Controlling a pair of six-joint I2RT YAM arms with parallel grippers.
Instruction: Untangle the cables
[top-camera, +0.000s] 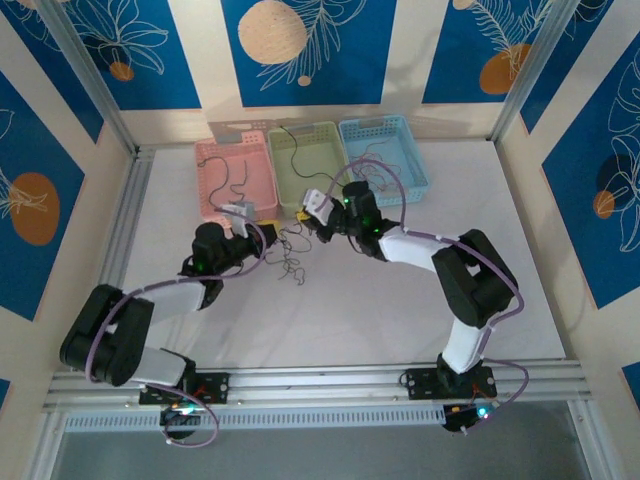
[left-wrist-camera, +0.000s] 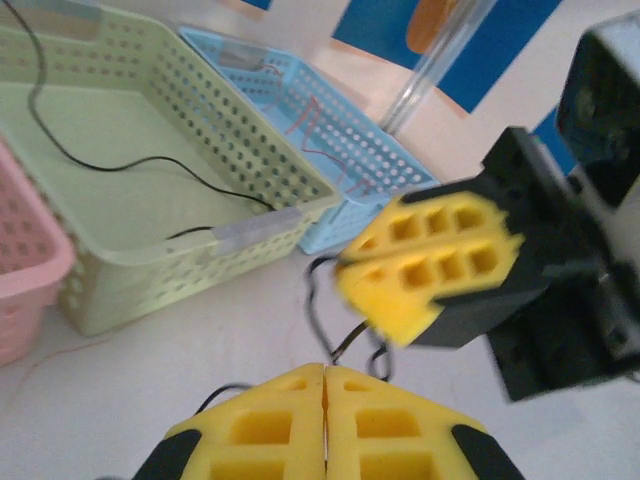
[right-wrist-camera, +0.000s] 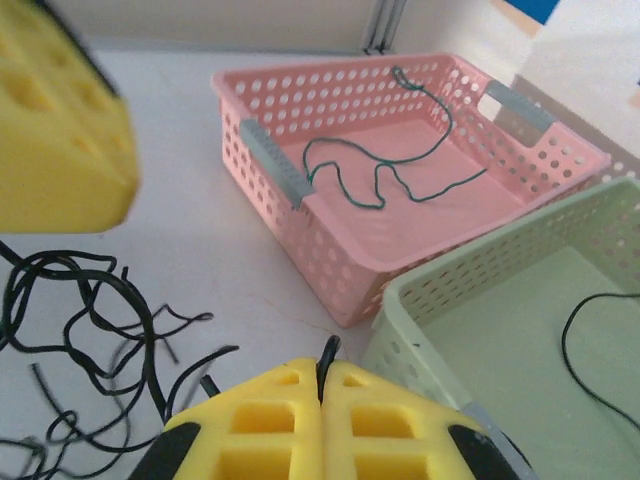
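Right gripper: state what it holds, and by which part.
The right gripper is shut on a thin dark cable, pinched between its fingertips; a short stub pokes out above them. Whether that is the cable's end or a loop cannot be told.

A white table (top-camera: 400, 320) sits inside cream walls (top-camera: 200, 60) hung with blue panels (top-camera: 350, 70) bearing white leaf outlines and orange discs; aluminium posts (top-camera: 88, 75) rise at the far corners, and a ribbed aluminium rail (top-camera: 330, 385) crosses the near edge
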